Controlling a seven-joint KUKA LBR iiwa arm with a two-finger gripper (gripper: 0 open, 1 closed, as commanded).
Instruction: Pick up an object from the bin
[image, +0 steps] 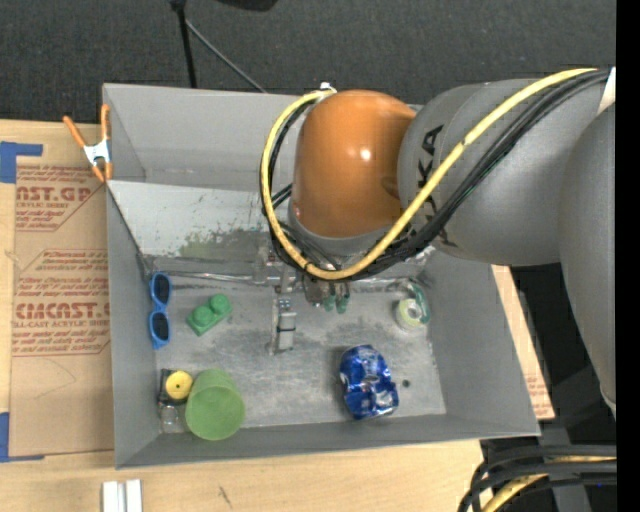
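My gripper hangs below the orange wrist cover, over the bare floor near the middle of the bin, with nothing seen in it. A small green block lies to its left. To its lower right rests a crumpled blue and white packet. A small white and green round thing sits to the right, near the bin's right wall.
Blue sunglasses lie along the left wall. In the front left corner stand a green cup and a yellow ball on a dark piece. The arm and its cables cover the bin's back right.
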